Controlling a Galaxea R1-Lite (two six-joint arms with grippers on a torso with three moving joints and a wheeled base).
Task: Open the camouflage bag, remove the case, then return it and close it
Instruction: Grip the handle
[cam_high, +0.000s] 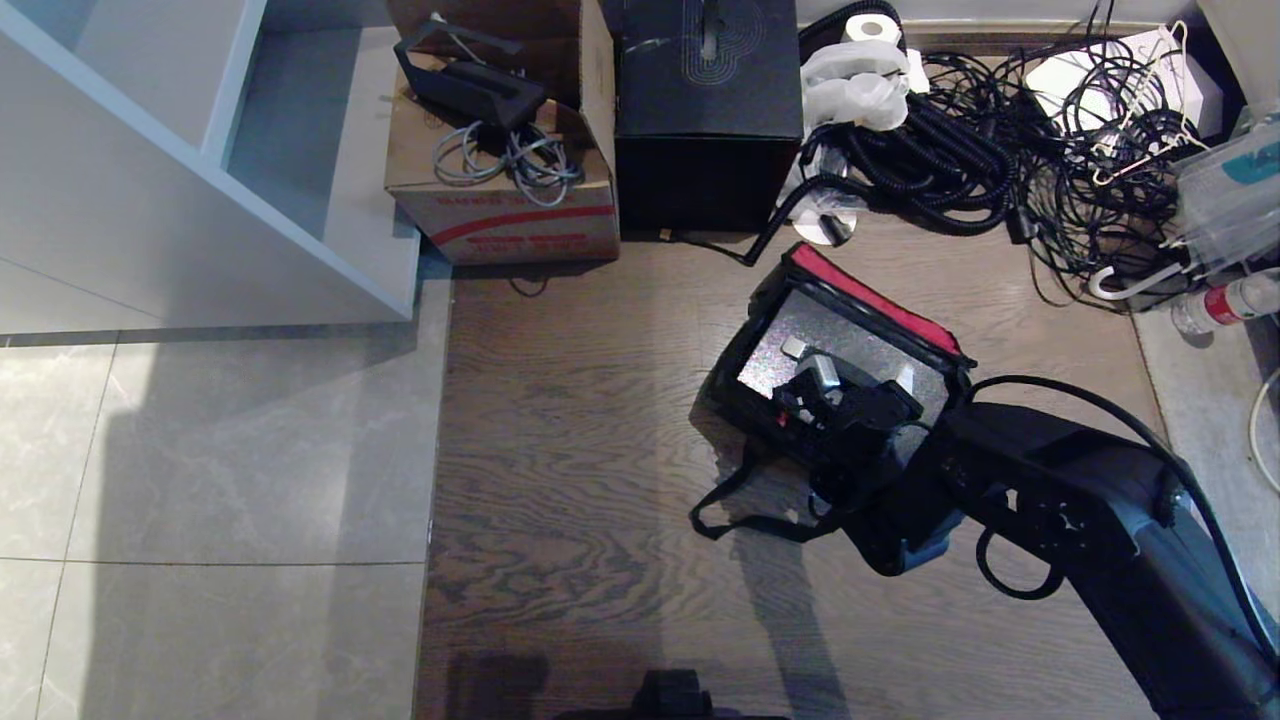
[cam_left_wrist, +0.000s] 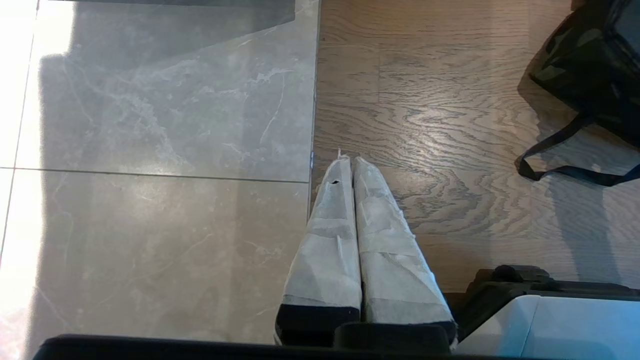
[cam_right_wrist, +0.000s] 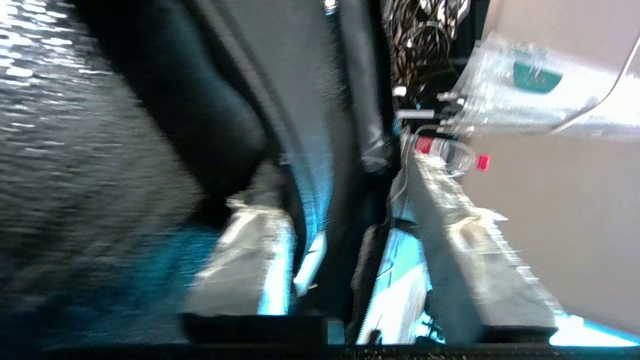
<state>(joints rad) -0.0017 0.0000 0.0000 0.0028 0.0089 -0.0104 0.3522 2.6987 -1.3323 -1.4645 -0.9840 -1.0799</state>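
camouflage bag (cam_high: 760, 330), open, on wood floor (cam_high: 580, 420)
case (cam_high: 850, 350) inside bag; right end effector (cam_high: 835, 385) over case top, opening not discernible; left end effector (cam_left_wrist: 352, 170) parked, fingers pressed together.

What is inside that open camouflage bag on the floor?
The camouflage bag holds the case, its silver-grey speckled top showing. The right gripper covers the middle of the case; anything below it is hidden.

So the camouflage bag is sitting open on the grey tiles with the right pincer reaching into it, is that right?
Not quite. The camouflage bag sits open on the wooden floor, not the grey tiles, as the head view shows. The right pincer is reaching into it.
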